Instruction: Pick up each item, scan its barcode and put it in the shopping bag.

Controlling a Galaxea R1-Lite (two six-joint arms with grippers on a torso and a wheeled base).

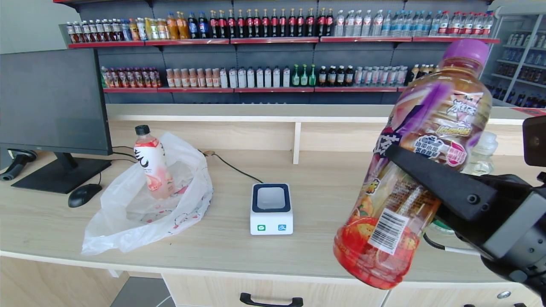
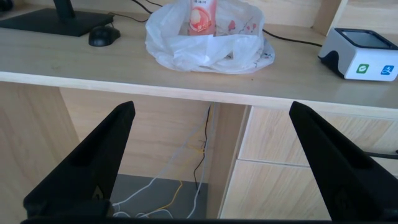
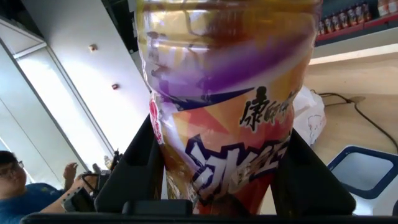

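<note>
My right gripper is shut on a purple-capped drink bottle, held tilted in the air above the counter's right side, its barcode facing my head camera. From the right wrist the bottle's label sits between the two fingers. The white barcode scanner rests mid-counter, left of the bottle. A white plastic shopping bag lies further left with a pink drink bottle standing in it. My left gripper hangs open below the counter edge, in front of the bag.
A monitor, a mouse and a handheld scanner occupy the counter's left end. A clear bottle stands behind the held one. A cable runs behind the scanner. Drink shelves line the back wall.
</note>
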